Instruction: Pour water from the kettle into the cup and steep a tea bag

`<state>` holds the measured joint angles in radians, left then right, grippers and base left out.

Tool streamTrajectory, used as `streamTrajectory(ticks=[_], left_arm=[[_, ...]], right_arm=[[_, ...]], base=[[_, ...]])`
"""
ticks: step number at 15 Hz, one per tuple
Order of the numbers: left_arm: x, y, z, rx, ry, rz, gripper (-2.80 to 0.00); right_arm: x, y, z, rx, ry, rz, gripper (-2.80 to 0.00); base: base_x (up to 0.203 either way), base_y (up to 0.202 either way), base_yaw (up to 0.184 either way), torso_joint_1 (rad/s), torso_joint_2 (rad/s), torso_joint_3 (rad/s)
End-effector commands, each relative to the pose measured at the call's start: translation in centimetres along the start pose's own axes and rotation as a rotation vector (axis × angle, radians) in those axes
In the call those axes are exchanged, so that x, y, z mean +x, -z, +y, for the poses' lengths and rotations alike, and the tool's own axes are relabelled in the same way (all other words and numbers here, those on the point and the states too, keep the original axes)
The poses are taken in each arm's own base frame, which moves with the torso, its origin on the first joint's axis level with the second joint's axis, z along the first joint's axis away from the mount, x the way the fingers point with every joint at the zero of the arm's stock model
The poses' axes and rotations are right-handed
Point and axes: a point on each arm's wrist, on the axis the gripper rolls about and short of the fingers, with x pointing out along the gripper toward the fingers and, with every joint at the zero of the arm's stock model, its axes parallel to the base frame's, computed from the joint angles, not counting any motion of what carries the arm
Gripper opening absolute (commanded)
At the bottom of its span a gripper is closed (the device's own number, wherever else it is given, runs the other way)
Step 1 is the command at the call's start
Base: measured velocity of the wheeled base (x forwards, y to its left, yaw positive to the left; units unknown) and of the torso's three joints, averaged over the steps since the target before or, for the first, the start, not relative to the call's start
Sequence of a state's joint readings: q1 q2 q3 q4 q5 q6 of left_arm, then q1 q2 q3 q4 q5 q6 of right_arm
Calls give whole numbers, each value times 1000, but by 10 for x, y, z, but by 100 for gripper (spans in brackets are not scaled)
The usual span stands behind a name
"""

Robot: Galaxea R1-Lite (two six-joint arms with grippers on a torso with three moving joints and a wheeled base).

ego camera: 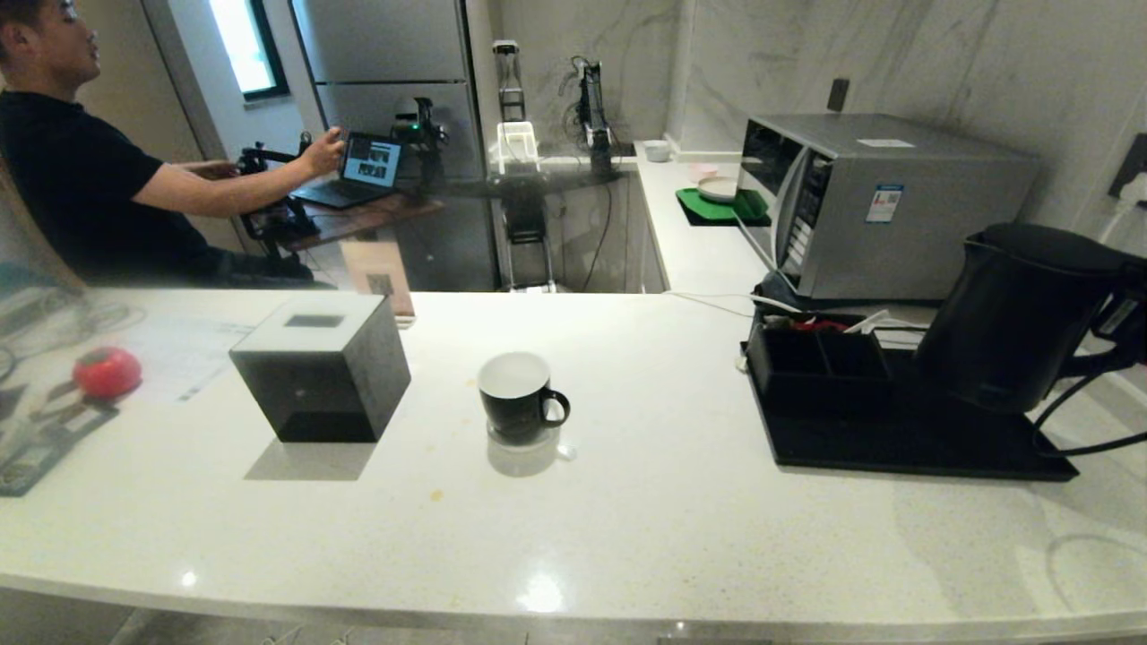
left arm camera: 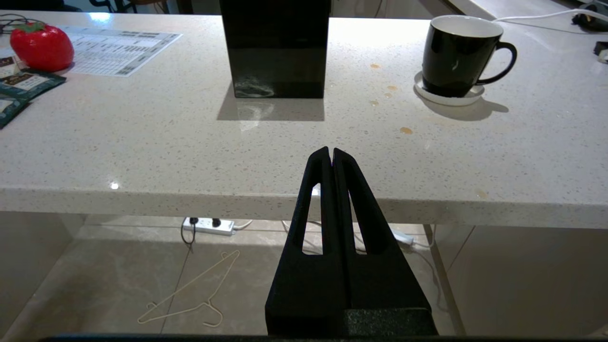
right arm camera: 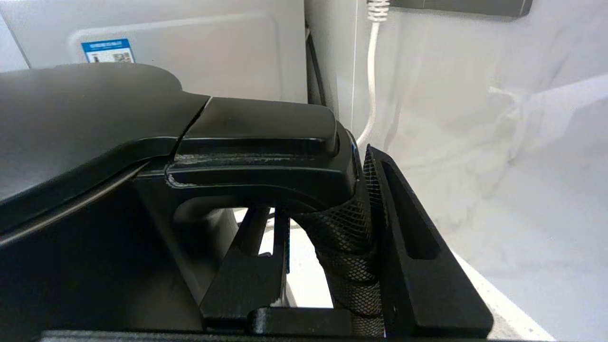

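At the far right, the kettle (ego camera: 1017, 313) is being gripped by its handle (right arm camera: 332, 218) in the right gripper (right arm camera: 327, 256). Next, it should be carried left and tipped over the cup (ego camera: 518, 396) at the counter's middle.

No word, brand or number can be read anywhere. The grey metal microwave oven (ego camera: 883, 202) carries a blue-and-white sticker (ego camera: 883, 203) on its side, with print too small to make out; the right wrist view shows the same blue sticker (right arm camera: 108, 51) with what looks like a square code, unreadable. A white label (ego camera: 885, 142) lies on the oven's top, its text illegible. The white printed paper sheet (left arm camera: 118, 43) on the pale speckled stone counter (left arm camera: 190, 142) bears a table of fine rows, not legible. The dark teal flat sachets (left arm camera: 26, 83) have white labels with blurred print.
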<state>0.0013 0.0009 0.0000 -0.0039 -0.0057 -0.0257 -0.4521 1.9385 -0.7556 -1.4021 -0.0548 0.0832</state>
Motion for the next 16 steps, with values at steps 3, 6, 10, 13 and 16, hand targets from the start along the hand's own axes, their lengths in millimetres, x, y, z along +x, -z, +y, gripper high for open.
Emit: streamTrajectory(ticks=[3, 6, 10, 13, 16], left_arm=[[0, 0, 0, 0, 0, 0, -280], [0, 0, 0, 0, 0, 0, -280], [0, 0, 0, 0, 0, 0, -280], [0, 0, 0, 0, 0, 0, -280], [0, 0, 0, 0, 0, 0, -280]], right_arm=[[6, -14, 2, 2, -2, -18, -280], [11, -23, 5, 2, -5, 2, -280], [-3, -45, 8, 3, -8, 40, -280], [-23, -69, 14, 15, -27, 37, -280], [-49, -84, 28, 38, -75, 65, -280]], base=[[0, 0, 0, 0, 0, 0], [0, 0, 0, 0, 0, 0], [0, 0, 0, 0, 0, 0], [0, 0, 0, 0, 0, 0], [0, 0, 0, 0, 0, 0]])
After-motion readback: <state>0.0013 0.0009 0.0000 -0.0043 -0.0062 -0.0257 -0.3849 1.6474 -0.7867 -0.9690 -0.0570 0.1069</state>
